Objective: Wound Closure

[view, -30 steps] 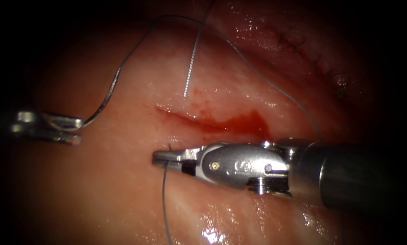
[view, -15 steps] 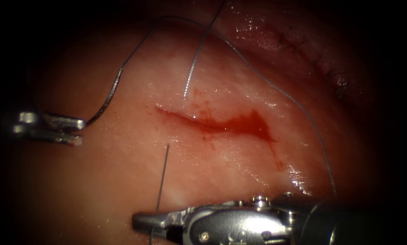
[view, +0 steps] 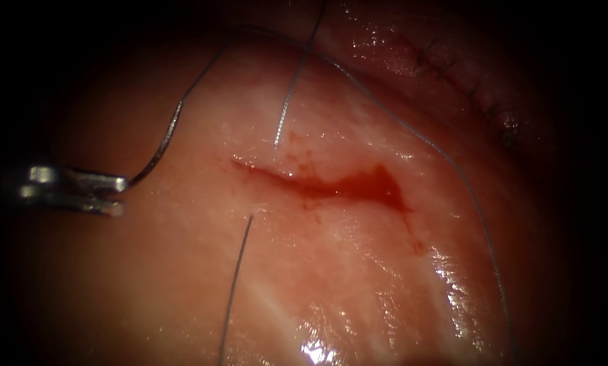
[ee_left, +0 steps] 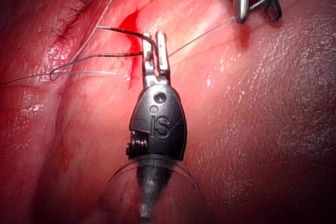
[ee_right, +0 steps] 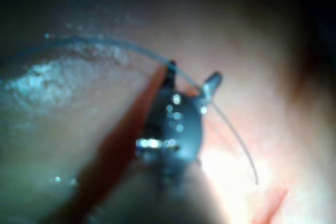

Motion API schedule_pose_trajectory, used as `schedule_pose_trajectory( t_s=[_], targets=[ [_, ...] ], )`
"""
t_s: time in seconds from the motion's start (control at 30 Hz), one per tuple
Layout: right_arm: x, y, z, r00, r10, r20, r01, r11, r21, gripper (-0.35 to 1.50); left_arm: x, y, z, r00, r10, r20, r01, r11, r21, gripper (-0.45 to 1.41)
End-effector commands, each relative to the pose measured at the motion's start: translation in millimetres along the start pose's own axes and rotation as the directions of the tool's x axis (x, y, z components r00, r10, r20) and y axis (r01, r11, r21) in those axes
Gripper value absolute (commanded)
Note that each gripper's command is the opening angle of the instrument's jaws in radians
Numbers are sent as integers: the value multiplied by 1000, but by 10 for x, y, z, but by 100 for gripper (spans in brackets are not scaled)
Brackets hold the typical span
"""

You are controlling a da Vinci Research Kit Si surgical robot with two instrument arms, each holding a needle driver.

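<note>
Left tool (view: pixel 120 195) is clamped shut on the curved needle (view: pixel 158 152), partway along its curve. The needle is off to the left of the cut (view: pixel 263 173) and not in the tissue (view: pixel 181 285). The thread already runs through the tissue across the cut, by its left end, and there's red fluid (view: pixel 371 186) pooled further right. Right tool (ee_right: pixel 191 74) has its jaws apart, with thread running across them but nothing pinched. My guess is that the needle is stiff, slick steel and will swivel if held near an end, so grab mid-curve. The thread's limp and light, so hold it gently.
</note>
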Motion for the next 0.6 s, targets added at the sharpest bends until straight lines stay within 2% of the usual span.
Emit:
schedule_pose_trajectory(
  t_s=[0.03, 0.07, 0.1, 0.13, 0.2, 0.23, 0.33, 0.37, 0.43, 0.47, 0.6],
  targets=[
    [-11, 5, -6, 1000, 13, 26, -13, 1000, -21, 128, -9, 4, 4, 1000, -4, -2, 4, 1000, -1, -45],
    [-18, 15, -20, 998, 17, 53, -15, 999, -46, 133, -9, 4, 4, 1000, -4, -2, 4, 1000, -1, -45],
    [-18, 15, -20, 998, 17, 53, -15, 999, -46, 133, -9, 4, 4, 1000, -4, -2, 4, 1000, -1, -45],
    [-29, 26, -39, 997, 30, 77, -25, 997, -67, 136, -9, 4, 4, 1000, -4, 0, 4, 1000, 1, -45],
    [-34, 31, -47, 996, 35, 85, -29, 997, -73, 138, -9, 4, 4, 1000, -4, 1, 4, 1000, 1, -45],
    [-47, 40, -64, 994, 45, 103, -36, 996, -87, 141, -9, 4, 4, 1000, -4, 1, 4, 1000, 1, -45],
    [-58, 46, -76, 991, 57, 118, -46, 994, -101, 143, -9, 4, 4, 1000, -4, 1, 4, 1000, 1, -45],
    [-72, 54, -83, 990, 68, 124, -52, 990, -130, 140, -10, 4, 4, 1000, -4, 1, 4, 1000, 1, -45],
    [-77, 59, -83, 989, 74, 125, -55, 987, -148, 140, -10, 3, 4, 1000, -4, 1, 4, 1000, 1, -45],
    [-89, 71, -74, 987, 87, 138, -61, 981, -182, 140, -11, 3, 5, 1000, -3, 1, 3, 1000, 2, -45],
    [-105, 81, -53, 988, 87, 125, -64, 982, -175, 136, -12, 4, 6, 1000, -2, 2, 2, 1000, 3, -45]
  ],
)
